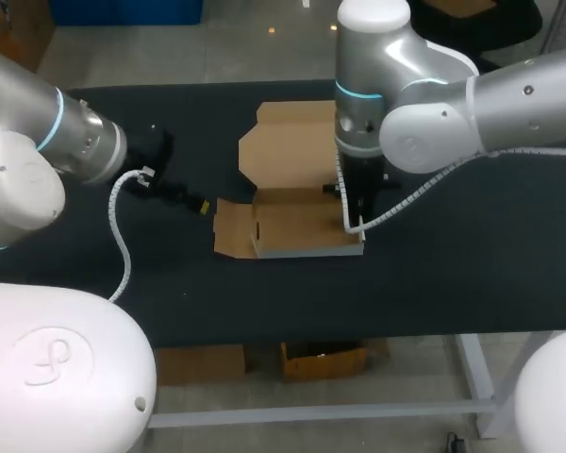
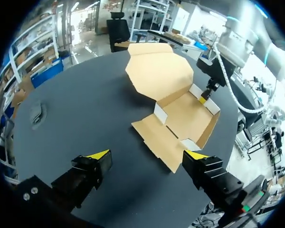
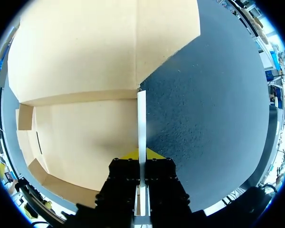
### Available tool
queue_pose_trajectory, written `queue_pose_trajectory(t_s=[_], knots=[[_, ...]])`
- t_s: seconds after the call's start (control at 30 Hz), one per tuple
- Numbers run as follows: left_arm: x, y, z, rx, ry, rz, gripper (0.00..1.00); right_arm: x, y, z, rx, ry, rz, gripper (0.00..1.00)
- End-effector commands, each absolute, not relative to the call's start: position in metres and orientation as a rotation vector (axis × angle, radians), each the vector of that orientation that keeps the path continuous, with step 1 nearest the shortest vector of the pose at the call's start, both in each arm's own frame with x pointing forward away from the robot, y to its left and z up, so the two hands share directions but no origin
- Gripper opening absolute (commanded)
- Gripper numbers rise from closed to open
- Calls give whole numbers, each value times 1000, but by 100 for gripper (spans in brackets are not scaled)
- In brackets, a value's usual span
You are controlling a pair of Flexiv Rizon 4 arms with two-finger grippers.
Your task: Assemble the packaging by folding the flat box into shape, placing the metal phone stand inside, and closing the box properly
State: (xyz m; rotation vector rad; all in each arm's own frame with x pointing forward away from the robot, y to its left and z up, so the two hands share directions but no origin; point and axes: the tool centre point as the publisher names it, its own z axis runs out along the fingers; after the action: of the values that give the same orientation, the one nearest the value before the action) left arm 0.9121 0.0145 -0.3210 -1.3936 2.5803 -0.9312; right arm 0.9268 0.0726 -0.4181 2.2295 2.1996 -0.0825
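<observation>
L fingers: released, tips wide apart, nothing btwn them; they hang low over bare counter.
R fingers: clenched on the box's side wall. The thin, pale-edged wall stands upright btwn both yellow tips, pinched from 2 sides.
Box: brown cardboard, part-folded, open on top, resting on the dark counter btwn my two sets of fingers. The end nearest R fingers is the one being held.
Tray floor: flat on the counter, just beside R fingers on the inner side of the pinched wall.
Lid: big flap w/ angled corners, lying flat and open on the counter, ahead of R fingers and past the tray's far edge.
Long wall: low and raised along the tray's near side, running from the R-finger end toward the L-finger end.
End flap: at the box end facing L fingers, splayed out flat, not folded up. It lies just ahead of L fingers; no contact.
Slot: short dark cut in the tray floor near the far end, well away from R fingers.
R arm: reaches in over the counter, wrist straight above the held end.
</observation>
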Motion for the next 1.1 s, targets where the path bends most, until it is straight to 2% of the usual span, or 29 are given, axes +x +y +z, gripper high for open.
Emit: queue_pose_trajectory(t_s=[0.03,0.27,0.63,1.1], knots=[[917,10,-320,-1629,2516,-829,100,927,73,-418,2230,2199,-84,0],[917,10,-320,-1629,2516,-829,100,927,73,-418,2230,2199,-84,0],[941,-16,-345,-2091,2417,-547,100,927,73,-418,2230,2199,-84,0],[936,-18,-372,-2204,2514,-497,100,927,73,-418,2230,2199,-84,0]])
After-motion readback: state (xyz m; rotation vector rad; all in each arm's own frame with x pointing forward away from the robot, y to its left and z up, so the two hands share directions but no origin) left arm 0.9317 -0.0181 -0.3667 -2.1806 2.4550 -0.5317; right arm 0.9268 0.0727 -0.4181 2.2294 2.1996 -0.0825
